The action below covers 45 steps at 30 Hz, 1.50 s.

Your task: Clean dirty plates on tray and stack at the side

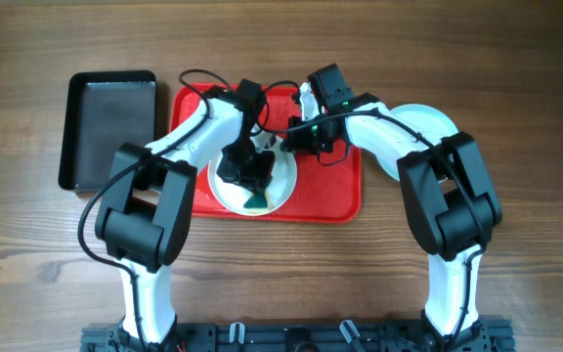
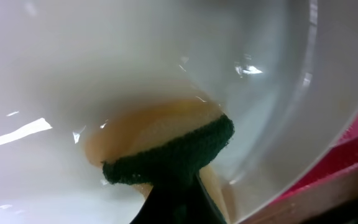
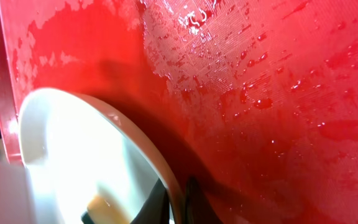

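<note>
A white plate [image 1: 280, 186] lies on the front part of the red tray [image 1: 335, 191]. My left gripper [image 1: 247, 174] reaches down into the plate, shut on a sponge [image 1: 255, 201]. In the left wrist view, the sponge's yellow face [image 2: 173, 155] presses on the wet white plate [image 2: 104, 62], and the left gripper [image 2: 176, 208] shows only as a dark shape behind it. My right gripper [image 1: 294, 145] is shut on the plate's far right rim. In the right wrist view that rim [image 3: 166, 177] passes between the thin fingers of the right gripper [image 3: 180, 205], over the wet tray [image 3: 260, 93].
A black tray [image 1: 110, 127] stands on the wooden table left of the red tray. A pale plate [image 1: 436, 119] rests on the table right of the red tray, partly hidden by my right arm. Both arms crowd the space above the red tray.
</note>
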### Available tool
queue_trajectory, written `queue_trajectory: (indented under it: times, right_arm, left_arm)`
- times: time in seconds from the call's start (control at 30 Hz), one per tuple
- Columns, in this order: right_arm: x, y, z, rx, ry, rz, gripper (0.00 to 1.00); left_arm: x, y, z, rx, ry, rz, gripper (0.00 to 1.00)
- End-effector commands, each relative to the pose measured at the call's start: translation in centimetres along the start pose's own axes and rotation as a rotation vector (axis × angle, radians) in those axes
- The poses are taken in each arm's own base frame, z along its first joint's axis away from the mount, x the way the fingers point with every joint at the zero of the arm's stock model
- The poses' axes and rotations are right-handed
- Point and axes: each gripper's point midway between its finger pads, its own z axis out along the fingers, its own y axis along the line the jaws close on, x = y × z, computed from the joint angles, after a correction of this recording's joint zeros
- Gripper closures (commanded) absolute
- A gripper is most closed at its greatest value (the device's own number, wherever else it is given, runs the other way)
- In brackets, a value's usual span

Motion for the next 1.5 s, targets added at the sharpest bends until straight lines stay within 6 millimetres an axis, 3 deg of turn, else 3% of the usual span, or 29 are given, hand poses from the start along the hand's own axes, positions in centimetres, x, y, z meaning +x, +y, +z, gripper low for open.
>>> queue_trajectory:
  times: [0.0, 0.17, 0.23, 0.47, 0.8, 0.93, 1.1, 1.17, 1.33, 1.47]
  right_arm:
    - [0.6, -0.2, 1.1, -0.013, 0.026, 0.062, 0.96]
    - [0.6, -0.2, 1.1, -0.013, 0.026, 0.063, 0.96]
    - [0.6, -0.2, 1.1, -0.013, 0.027, 0.063, 0.96]
    - [0.9, -0.4, 1.1, -0.001, 0.035, 0.071, 0.96]
    - [2.2, -1.2, 2.1, 0.032, 0.074, 0.116, 0.96]
    - [2.1, -1.1, 2.3, 0.029, 0.07, 0.116, 0.96]
    - [2.0, -1.1, 2.3, 0.027, 0.064, 0.12, 0.96]
    - [2.0, -1.1, 2.3, 0.027, 0.065, 0.12, 0.96]
    - [2.1, -1.1, 2.3, 0.028, 0.067, 0.121, 0.96]
    - [2.1, -1.1, 2.3, 0.028, 0.068, 0.122, 0.96]
  left_arm:
    - [3.3, -2.5, 4.9, 0.126, 0.178, 0.046, 0.96]
    - [0.5, -1.6, 5.0, 0.109, 0.072, -0.017, 0.96]
    - [-1.8, 1.2, 4.8, -0.003, -0.022, -0.164, 0.96]
    - [-6.4, 8.7, 2.5, -0.194, -0.275, -0.485, 0.96]
    - [-10.2, 13.5, -0.3, -0.137, -0.465, -0.59, 0.96]
    - [-10.0, 13.4, -0.2, -0.112, -0.446, -0.596, 0.96]
    - [-9.2, 11.7, 0.5, -0.052, -0.387, -0.575, 0.96]
    - [-9.8, 10.1, 0.2, 0.03, -0.387, -0.51, 0.96]
    - [-13.2, 6.0, -2.8, 0.241, -0.481, -0.342, 0.96]
    - [-15.0, 6.3, -3.9, 0.227, -0.566, -0.319, 0.96]
